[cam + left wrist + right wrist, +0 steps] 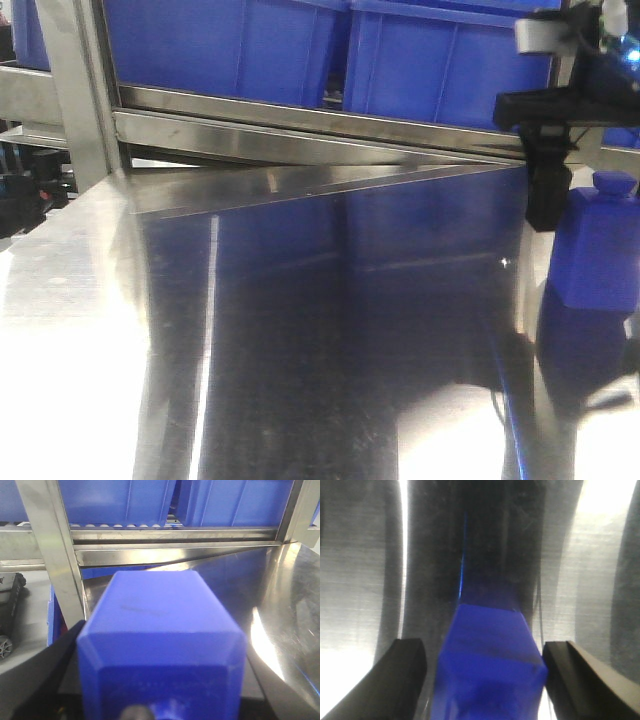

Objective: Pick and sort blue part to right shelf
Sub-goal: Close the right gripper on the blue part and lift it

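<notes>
blue part (490, 650) stands between the right tool's (482, 655) spread jaws.

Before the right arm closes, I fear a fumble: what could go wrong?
The blue block sits off-centre between the fingers of the open right gripper, almost against one, so closing may shove or tip it. The shelf rail runs below the blue bins; a low carry could hit it.

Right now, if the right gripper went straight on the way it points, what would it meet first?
Probably the blue part, which stands between the open fingers of the right gripper; the fingertips would straddle it and reach the steel table behind. Depth is unclear.
</notes>
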